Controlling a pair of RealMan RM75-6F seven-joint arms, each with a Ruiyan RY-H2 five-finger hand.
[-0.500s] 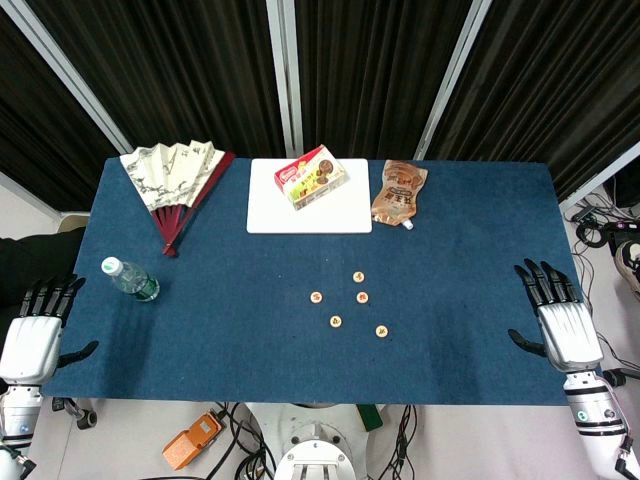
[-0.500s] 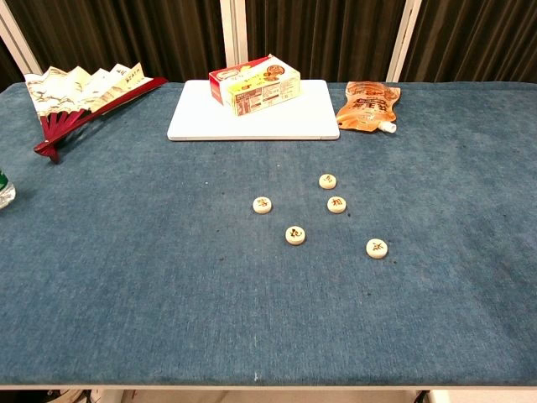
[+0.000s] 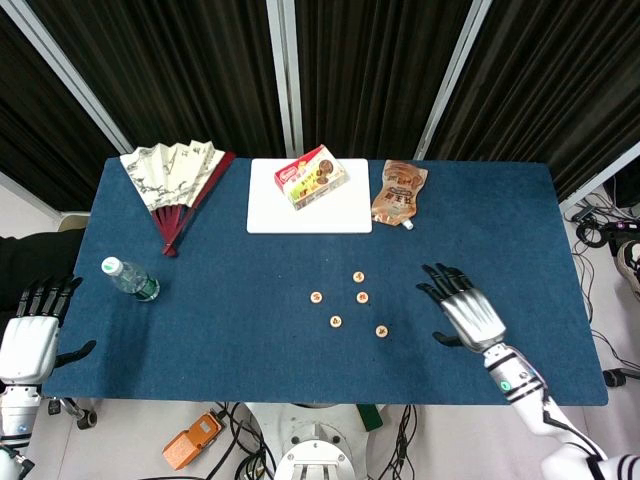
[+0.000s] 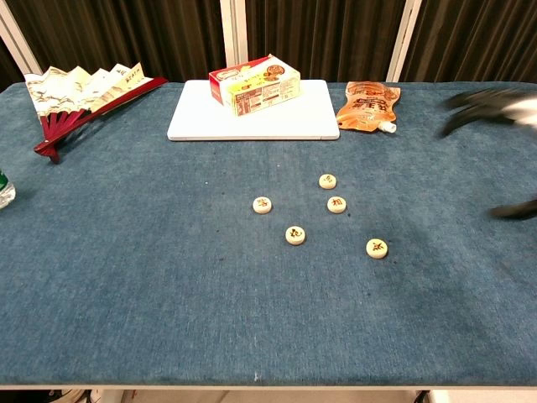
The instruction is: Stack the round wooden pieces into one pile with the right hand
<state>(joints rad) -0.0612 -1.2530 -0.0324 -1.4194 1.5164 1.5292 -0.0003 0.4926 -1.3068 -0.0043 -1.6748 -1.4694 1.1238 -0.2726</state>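
Observation:
Several round wooden pieces lie singly on the blue table, none stacked: one at the far end, one in the middle, one to the left, one nearer me, and one at the near right. My right hand hovers over the table right of the pieces, fingers spread, holding nothing. My left hand stays off the table's left edge, fingers apart and empty.
A white board at the back carries a snack box. An orange pouch lies to its right, a folding fan to its left. A plastic bottle lies near the left edge.
My right hand has swung in from over the table's right edge to farther in over the table, close to the pieces. The pieces and left hand have not moved.

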